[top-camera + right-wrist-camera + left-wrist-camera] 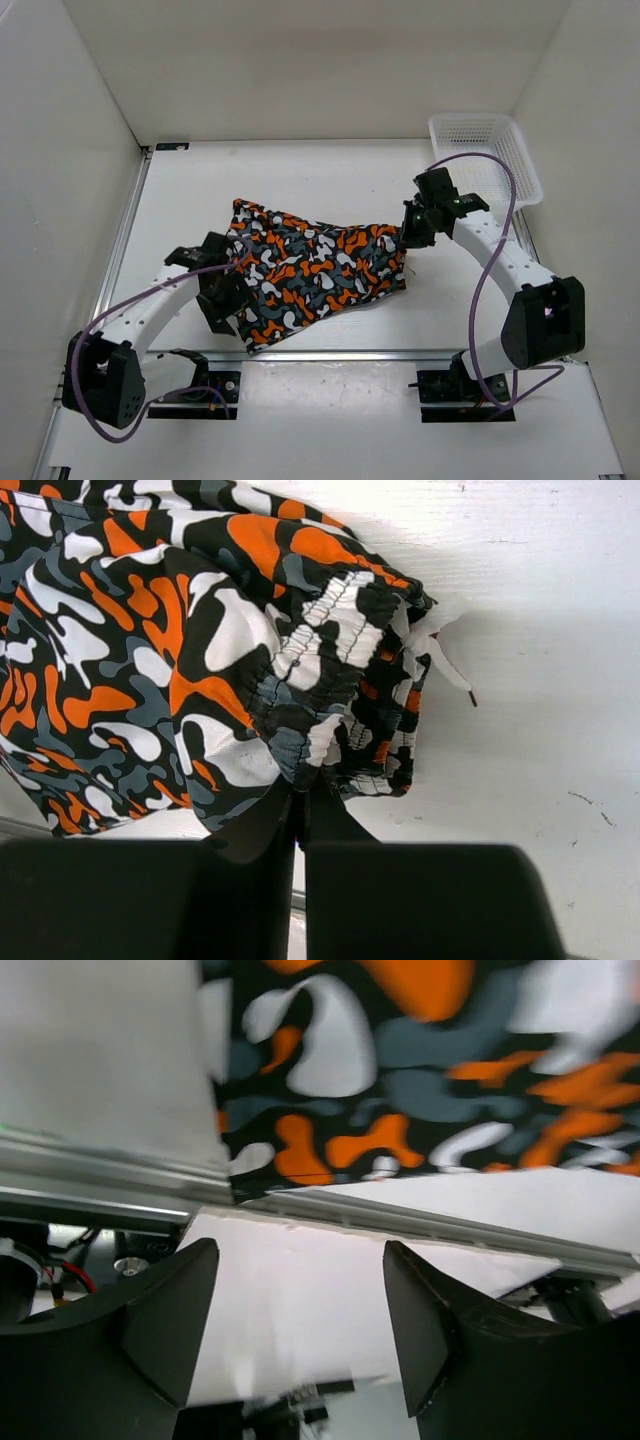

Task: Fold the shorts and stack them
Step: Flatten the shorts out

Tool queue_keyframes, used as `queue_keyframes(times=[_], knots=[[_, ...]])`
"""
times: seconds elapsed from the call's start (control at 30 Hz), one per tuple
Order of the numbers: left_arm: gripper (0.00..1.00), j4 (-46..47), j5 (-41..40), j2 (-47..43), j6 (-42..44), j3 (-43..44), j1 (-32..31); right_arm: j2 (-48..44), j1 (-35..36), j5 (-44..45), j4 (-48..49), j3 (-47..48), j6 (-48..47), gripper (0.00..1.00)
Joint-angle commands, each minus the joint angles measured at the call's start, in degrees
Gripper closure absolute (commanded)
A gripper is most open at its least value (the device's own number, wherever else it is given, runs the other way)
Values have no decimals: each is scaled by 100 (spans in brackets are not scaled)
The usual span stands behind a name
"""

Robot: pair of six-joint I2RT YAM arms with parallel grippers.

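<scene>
**Status.** The shorts lie bunched on the table, between the two grippers. The right gripper is closed on the fabric, with a fold of cloth near the waistband pinched at the tips of its jaws. The drawstring hangs free beyond those jaws and to their right. The left gripper has its jaws apart with nothing between them. In the left wrist view the edge of the print lies just beyond the fingertips, not inside the gap. The basket sits behind the right jaws, apart from the cloth.

**Step in hand (judged).** One end is secured and the other is free. The left gripper needs a hold before the cloth can be spread flat for folding. No fold is finished.

**Procedure.**
1. Do not release the right jaws. Do not pull with them until the left side is gripped, or the cloth is likely to drag toward them in a heap.
2. Advance the left jaws until the fabric edge lies well inside the gap, not just at the tips.
3. Take the outer edge only. Catching a buried layer will lock in wrinkles.
4. Close, lift slightly, and confirm that the cloth rises with the jaws.
5. Draw the grippers apart until the fabric lies taut and flat, with the drawstring clear of both jaws.
</scene>
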Motion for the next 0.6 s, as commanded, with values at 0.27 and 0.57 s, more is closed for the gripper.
queue_keyframes(times=[0.27, 0.57], knots=[[45, 1269, -366, 1378, -822, -259, -413, -194, -337, -109, -46, -12, 23, 100], [90, 1385, -1112, 3688, 3, 1444, -465, -317, -847, -178, 278, -355, 93, 100]])
